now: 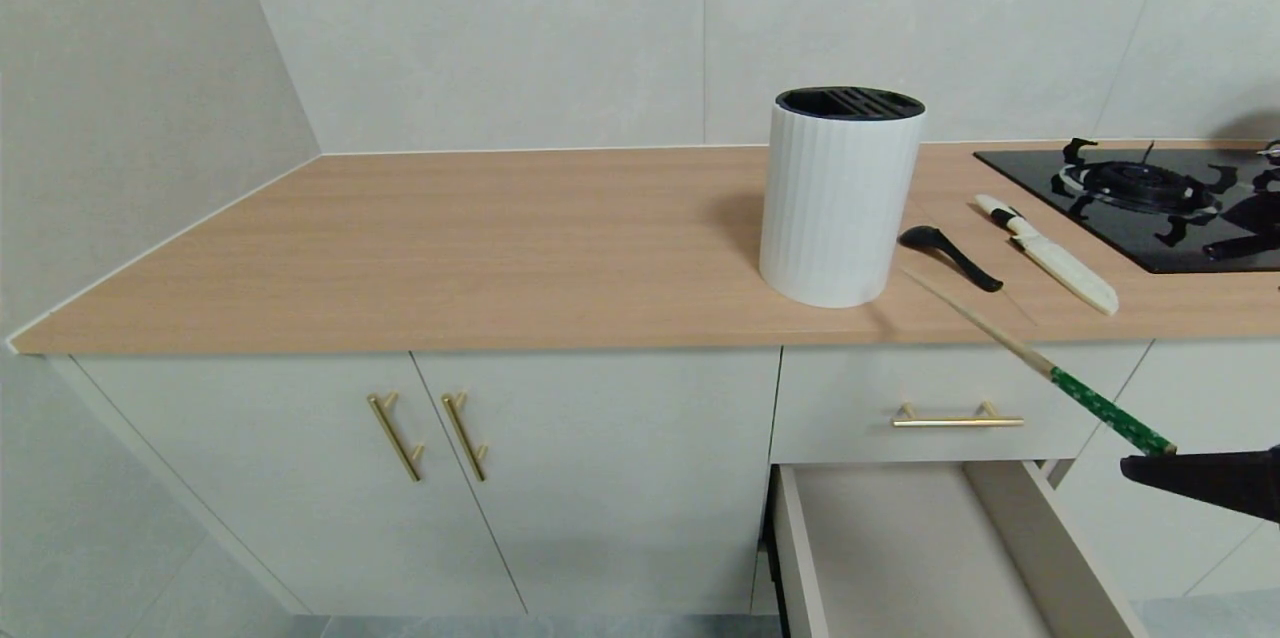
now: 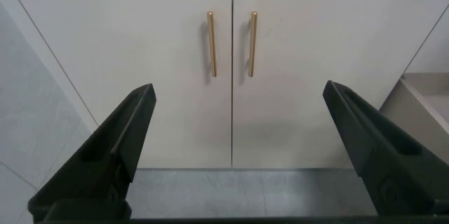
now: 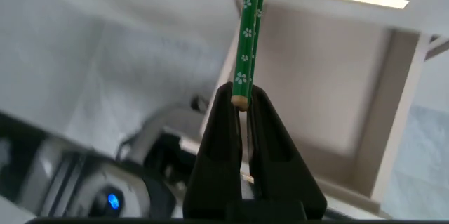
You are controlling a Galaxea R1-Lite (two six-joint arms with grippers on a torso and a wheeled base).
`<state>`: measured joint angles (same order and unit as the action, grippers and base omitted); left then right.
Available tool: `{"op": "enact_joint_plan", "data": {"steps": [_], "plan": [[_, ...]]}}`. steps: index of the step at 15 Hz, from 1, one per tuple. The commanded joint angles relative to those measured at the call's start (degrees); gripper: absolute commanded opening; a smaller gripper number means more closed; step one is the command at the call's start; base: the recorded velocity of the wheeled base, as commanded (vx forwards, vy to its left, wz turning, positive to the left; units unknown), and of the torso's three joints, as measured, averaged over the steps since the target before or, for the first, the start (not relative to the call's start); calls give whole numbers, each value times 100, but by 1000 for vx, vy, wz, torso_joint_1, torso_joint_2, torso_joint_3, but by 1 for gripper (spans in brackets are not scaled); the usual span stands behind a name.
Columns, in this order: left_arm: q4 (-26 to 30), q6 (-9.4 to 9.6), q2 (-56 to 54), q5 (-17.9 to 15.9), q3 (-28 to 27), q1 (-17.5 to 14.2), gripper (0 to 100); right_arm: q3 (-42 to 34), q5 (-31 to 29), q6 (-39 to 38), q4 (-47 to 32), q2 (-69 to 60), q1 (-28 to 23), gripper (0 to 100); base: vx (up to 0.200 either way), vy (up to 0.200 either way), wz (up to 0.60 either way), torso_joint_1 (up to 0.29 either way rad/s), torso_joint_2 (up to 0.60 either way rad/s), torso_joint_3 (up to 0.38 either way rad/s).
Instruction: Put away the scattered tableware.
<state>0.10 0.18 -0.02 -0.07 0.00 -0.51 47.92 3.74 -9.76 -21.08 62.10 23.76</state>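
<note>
Currently the chopsticks (image 1: pixel 1040 363) are pinched by their green end in the right gripper (image 1: pixel 1135 464), whose fingers are pressed together on them. In the right wrist view the butt of the chopsticks (image 3: pixel 247 41) sits just inside the tips of the right gripper (image 3: pixel 240 96), and the sticks run straight out away from it. The green section carries a pattern of small white flowers; the rest is plain pale wood.

From the head view the sticks slant up from the gripper toward the counter (image 1: pixel 500 248). Their far tip lies near the base of the white ribbed holder (image 1: pixel 840 198); I cannot tell whether it touches holder or counter. The gripper itself hangs in front of the cabinets, above the open drawer (image 1: pixel 930 558) and beside the shut drawer's brass handle (image 1: pixel 957 421).

On the counter, just right of the holder, lies a black spoon (image 1: pixel 948 256). Just beyond it is a knife (image 1: pixel 1050 253) with a white handle, and past that the black gas hob (image 1: pixel 1150 198).

The left gripper (image 2: pixel 238 90) has its fingers spread wide with nothing between them. It faces the two cabinet doors (image 2: pixel 231 76) with vertical brass handles.
</note>
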Motion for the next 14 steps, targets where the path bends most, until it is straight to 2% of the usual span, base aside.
{"op": "enact_joint_plan", "data": {"steps": [1,8,14], "plan": [[-1,-1,2,-1,0,-2,100,-283,4,185,25,4,138,0,0,0,0,0,0,0],[-1,-1,2,-1,0,-2,100,-951,171,739,578,153,147,0,0,0,0,-3,8,7],[-1,-1,2,7,0,-2,100,-1320,461,1249,587,109,305,0,0,0,0,-150,395,243]]}}
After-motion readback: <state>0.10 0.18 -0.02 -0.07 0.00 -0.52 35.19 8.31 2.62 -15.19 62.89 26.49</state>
